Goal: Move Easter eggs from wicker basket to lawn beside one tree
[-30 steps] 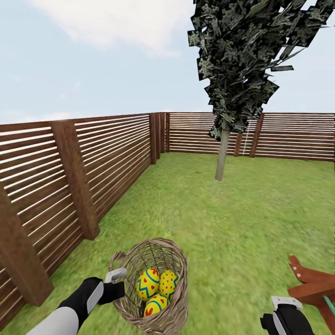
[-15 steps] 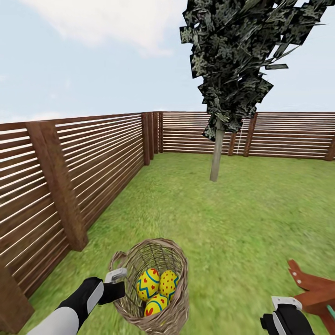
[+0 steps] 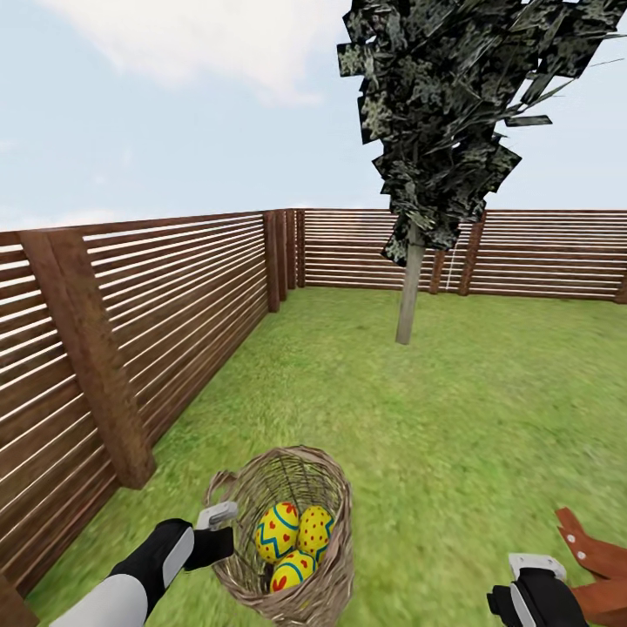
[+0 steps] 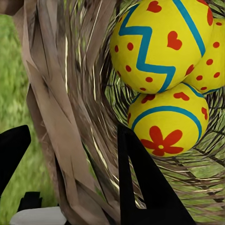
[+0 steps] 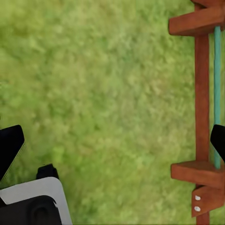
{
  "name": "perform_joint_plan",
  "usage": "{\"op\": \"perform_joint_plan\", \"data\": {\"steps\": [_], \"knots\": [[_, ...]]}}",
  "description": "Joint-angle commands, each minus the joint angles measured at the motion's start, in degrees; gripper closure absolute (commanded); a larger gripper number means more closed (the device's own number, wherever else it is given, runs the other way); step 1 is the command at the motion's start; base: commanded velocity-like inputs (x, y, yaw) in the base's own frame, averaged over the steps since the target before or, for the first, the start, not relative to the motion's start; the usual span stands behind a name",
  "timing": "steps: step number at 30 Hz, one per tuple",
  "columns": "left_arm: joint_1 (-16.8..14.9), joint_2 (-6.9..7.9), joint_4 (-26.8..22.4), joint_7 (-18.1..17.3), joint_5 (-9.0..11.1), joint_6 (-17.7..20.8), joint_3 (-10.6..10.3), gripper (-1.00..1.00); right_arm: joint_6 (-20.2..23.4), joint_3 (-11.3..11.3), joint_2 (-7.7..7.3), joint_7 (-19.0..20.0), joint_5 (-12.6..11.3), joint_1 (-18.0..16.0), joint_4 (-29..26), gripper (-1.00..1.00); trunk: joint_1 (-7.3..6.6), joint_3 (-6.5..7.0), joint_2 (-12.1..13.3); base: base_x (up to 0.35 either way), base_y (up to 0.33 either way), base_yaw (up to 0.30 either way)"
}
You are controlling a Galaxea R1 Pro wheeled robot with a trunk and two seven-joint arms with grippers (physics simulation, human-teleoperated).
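The brown wicker basket hangs low in the head view, its rim pinched by my left gripper. Inside lie three yellow Easter eggs: one with a blue zigzag, one with red dots, one with a flower. Up close in the left wrist view, the basket wall runs between my black fingers, with the eggs just behind it. My right gripper hovers open over the lawn. The tree, with a pale trunk, stands ahead near the far fence.
A brown slat fence runs along the left and across the back of the garden. A red-brown wooden frame lies on the grass at the lower right, also under my right gripper as wooden frame with a teal bar.
The whole view has slid: fence posts drift left and the wooden frame drops toward the lower right. The basket stays fixed in my left gripper, eggs unmoved inside.
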Motion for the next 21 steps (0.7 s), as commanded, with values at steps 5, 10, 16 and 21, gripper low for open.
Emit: {"op": "perform_joint_plan", "data": {"steps": [5,10,16,21], "knots": [[-0.02,-0.02,-0.10,-0.06,0.86,0.42,0.34,1.00,0.23,0.02,0.01,-0.22,-0.17,-0.01,-0.05,-1.00,0.05,-0.02,-0.04,0.330,0.000,0.000],[-0.02,-0.02,-0.13,-0.06,0.85,0.42,0.33,1.00,0.23,0.07,0.01,-0.15,-0.24,-0.01,-0.06,-1.00,0.05,-0.02,-0.04,0.330,0.000,0.000],[-0.02,-0.02,-0.10,-0.06,0.85,0.42,0.33,1.00,0.23,0.02,0.00,-0.21,-0.19,-0.01,-0.07,-1.00,0.05,-0.02,-0.04,0.330,0.000,0.000],[-0.02,-0.02,-0.10,-0.07,0.85,0.42,0.33,1.00,0.23,0.02,-0.04,-0.14,-0.34,-0.01,-0.08,-1.00,0.05,-0.02,-0.04,0.330,0.000,-0.079]]}}
